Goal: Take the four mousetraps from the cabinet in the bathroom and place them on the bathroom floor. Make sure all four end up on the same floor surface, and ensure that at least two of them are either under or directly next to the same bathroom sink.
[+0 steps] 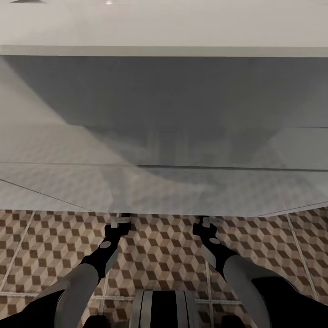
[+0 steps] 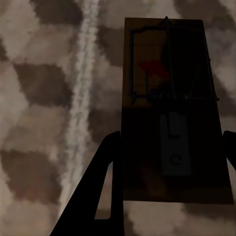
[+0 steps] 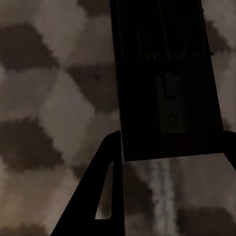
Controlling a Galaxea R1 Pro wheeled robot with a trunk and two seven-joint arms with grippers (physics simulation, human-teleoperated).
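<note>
The wide white sink (image 1: 164,27) spans the head view, with its grey shadowed front face above the cube-patterned bathroom floor (image 1: 159,255). Both arms reach forward under its front edge. My left gripper (image 1: 120,221) (image 2: 172,135) is shut on a dark-brown mousetrap (image 2: 172,73) with a wire bar and a red spot, held flat just over the floor tiles (image 2: 44,98). My right gripper (image 1: 210,222) (image 3: 172,135) is shut on a second mousetrap (image 3: 162,73), also low over the tiles (image 3: 59,113). In the head view the sink's edge hides the traps.
Pale grout lines (image 1: 291,241) cross the floor. The sink's low front edge hangs close above both grippers. My base (image 1: 164,310) shows between the arms at the near edge.
</note>
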